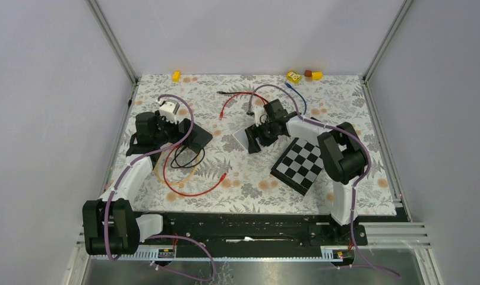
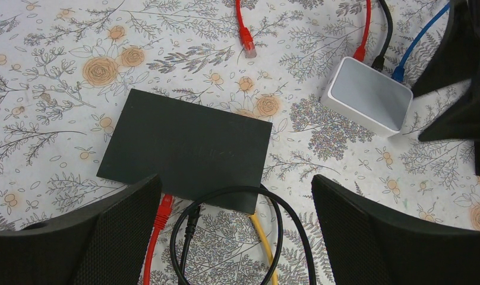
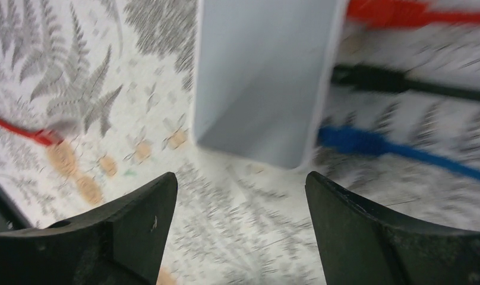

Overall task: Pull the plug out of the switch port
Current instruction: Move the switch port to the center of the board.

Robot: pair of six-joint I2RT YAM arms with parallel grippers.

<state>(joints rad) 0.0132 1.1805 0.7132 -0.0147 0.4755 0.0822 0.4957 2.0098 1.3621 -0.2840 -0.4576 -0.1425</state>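
Black jaws of the right gripper [image 3: 239, 181] spread apart, gripping nothing, low over the floral cloth [image 1: 344, 101] and just short of the white switch [image 3: 261, 77]. Along one side of that switch, three plugs seated in its ports, side by side: red plug [image 3: 404, 12], black plug [image 3: 368, 78], blue plug [image 3: 350, 139]. Left gripper [image 2: 234, 190] likewise wide apart and empty, above the near edge of the black switch [image 2: 187, 148]. Entering that edge: red cable [image 2: 161, 214], black cable [image 2: 193, 217], yellow cable [image 2: 258, 228]. Loose red connector [image 2: 247, 43] on the cloth beyond, touching neither switch. Checkerboard [image 1: 298, 165] flat beside the right arm.
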